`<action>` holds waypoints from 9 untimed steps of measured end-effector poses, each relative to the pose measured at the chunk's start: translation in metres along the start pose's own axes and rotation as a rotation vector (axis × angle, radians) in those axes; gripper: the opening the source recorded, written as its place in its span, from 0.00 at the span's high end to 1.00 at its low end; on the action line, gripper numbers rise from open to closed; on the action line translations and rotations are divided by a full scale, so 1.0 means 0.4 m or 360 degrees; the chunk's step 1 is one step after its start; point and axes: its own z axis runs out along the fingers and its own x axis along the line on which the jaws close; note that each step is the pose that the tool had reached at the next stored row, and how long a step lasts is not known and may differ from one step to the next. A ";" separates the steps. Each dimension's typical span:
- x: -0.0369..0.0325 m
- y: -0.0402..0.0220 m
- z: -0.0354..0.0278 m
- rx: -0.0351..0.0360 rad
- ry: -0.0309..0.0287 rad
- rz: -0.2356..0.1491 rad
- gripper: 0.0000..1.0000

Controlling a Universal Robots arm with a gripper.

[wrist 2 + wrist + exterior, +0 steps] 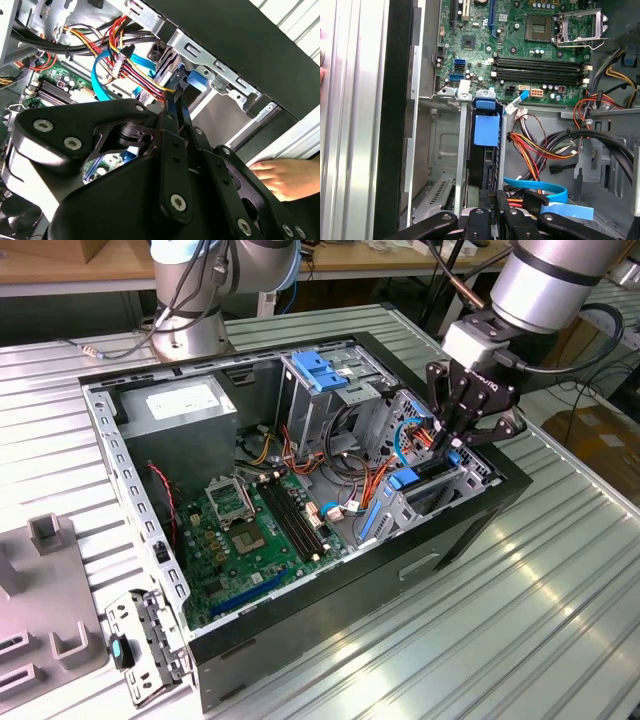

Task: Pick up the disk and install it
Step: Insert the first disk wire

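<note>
In the open case (470, 530) on the ribbed tabletop (520, 640), the gripper (452, 445) reaches down into the drive bay at the exterior view's right, beside a tangle of red, yellow and blue cables (405, 440). Its black fingers (176, 102) stand pressed close together, with almost no gap; in both wrist views the tips meet at the edge of something thin and dark standing in the bay, though whether they actually pinch it I cannot tell. The disk (481, 170) stands on edge in the bay's slot, between metal rails, with a blue plastic tab (486, 129) at its far end; its blue rail (403, 479) also shows in the exterior view, just below the fingers. The motherboard (250, 540) lies on the case floor, and a grey power supply (180, 410) sits in the far corner. A blue latch (318, 370) tops the metal cage near the middle. A person's hand (285, 177) rests on the tabletop just outside the case wall.
</note>
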 end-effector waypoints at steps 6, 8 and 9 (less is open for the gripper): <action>0.000 0.002 0.006 -0.0001 0.00002 0.0061 0.84; 0.000 0.002 0.008 -0.0001 0.00003 0.0066 0.84; 0.000 0.002 0.008 -0.0001 0.00002 0.0066 0.84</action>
